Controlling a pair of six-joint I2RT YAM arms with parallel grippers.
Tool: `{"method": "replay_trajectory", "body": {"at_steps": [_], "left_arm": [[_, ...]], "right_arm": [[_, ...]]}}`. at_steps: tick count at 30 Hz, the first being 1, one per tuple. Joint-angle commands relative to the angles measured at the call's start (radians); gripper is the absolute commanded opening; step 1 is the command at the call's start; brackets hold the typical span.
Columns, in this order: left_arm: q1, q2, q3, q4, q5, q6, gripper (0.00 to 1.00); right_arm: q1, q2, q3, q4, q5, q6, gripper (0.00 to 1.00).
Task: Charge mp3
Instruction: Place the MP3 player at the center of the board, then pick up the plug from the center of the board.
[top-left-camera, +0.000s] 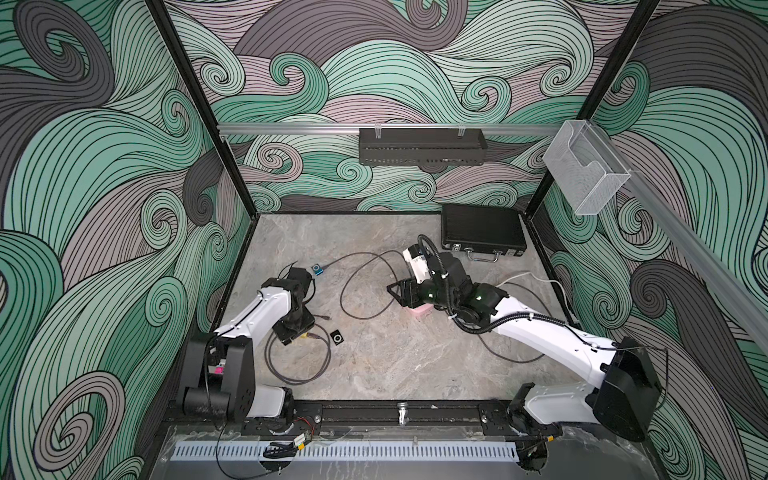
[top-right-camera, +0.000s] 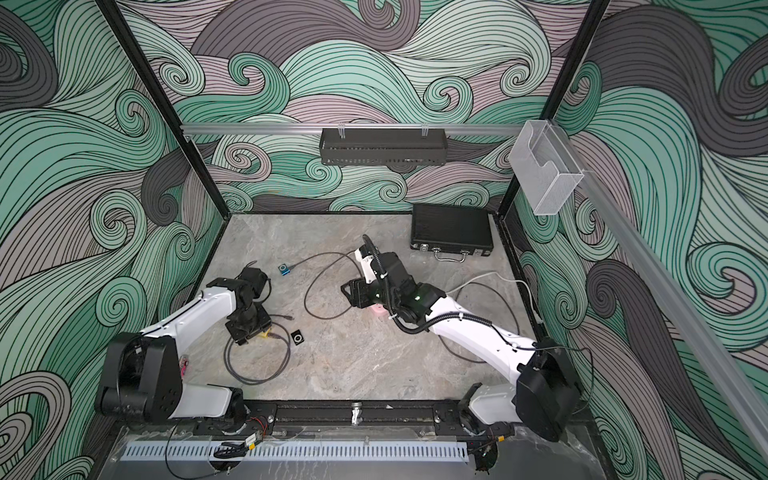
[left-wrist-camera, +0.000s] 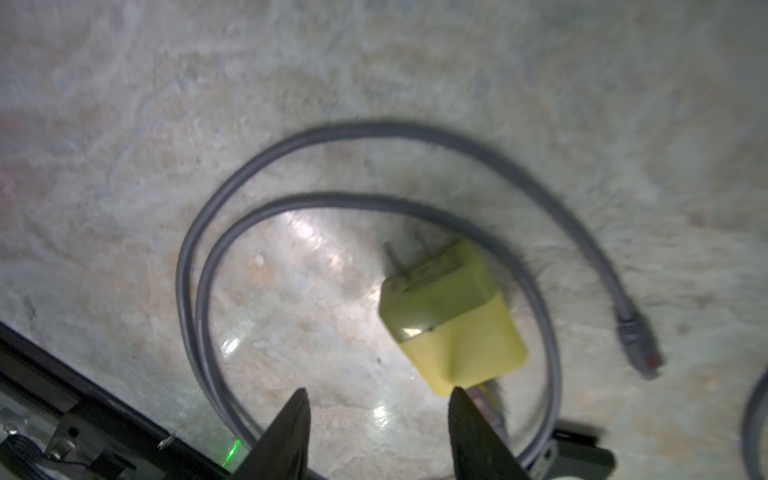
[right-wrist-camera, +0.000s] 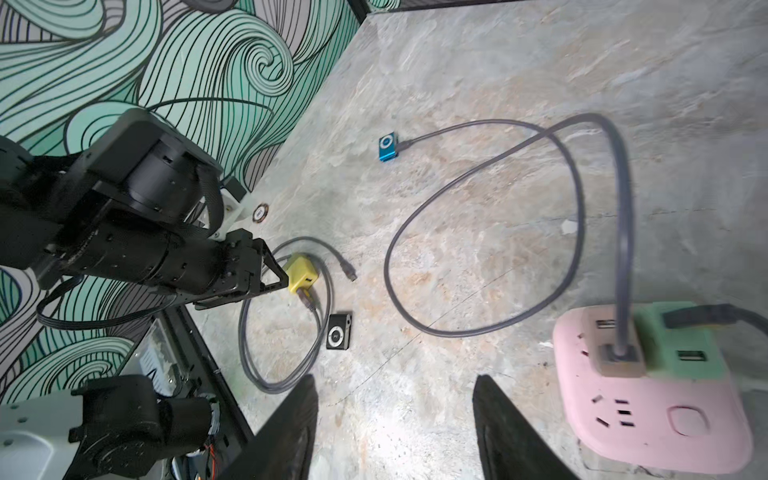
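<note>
Though unclear from above, wrist views show left tool (left-wrist-camera: 378, 390) and right tool (right-wrist-camera: 395, 377) spread.

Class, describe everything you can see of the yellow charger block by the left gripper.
The yellow charger block is a smooth, plastic-looking rounded cube lying sideways on the stone-look table. Two metal prongs stick from one end; a grey cable plugs into the opposite end and loops around it. The open left gripper is beside it.
</note>
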Motion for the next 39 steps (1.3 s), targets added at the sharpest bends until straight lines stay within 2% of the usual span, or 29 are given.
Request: {"method": "replay_trajectory", "body": {"at_steps": [1,11,21,26,28,30,32,35,39], "left_arm": [[0.002,-0.049,-0.007,0.013,-0.014,-0.062,0.54],[0.055,-0.046,-0.019,0.141,0.011,-0.1,0.56],[0.083,0.051,-0.043,0.252,0.132,-0.163,0.57],[0.082,0.049,-0.082,0.241,0.106,-0.183,0.55],[0.083,0.042,-0.097,0.226,0.067,-0.186,0.48],[0.085,0.029,-0.114,0.218,0.032,-0.192,0.33],[0.093,0.01,-0.123,0.233,0.053,-0.186,0.26],[0.097,-0.044,-0.113,0.256,0.147,-0.179,0.23],[0.097,-0.167,-0.054,0.2,0.267,-0.173,0.23]], "right_arm": [[0.029,0.018,0.029,0.031,0.014,-0.002,0.6],[0.083,0.06,0.051,0.049,0.026,0.009,0.59],[0.092,0.08,0.05,0.058,0.035,-0.02,0.59],[0.095,0.082,0.039,0.069,0.039,-0.027,0.59],[0.098,0.078,0.031,0.073,0.042,-0.034,0.59],[0.103,0.073,0.024,0.069,0.048,-0.04,0.58],[0.104,0.066,0.022,0.062,0.034,-0.035,0.58],[0.103,0.049,-0.004,0.099,-0.014,0.015,0.58],[0.105,0.034,-0.082,0.245,-0.074,0.115,0.6]]}}
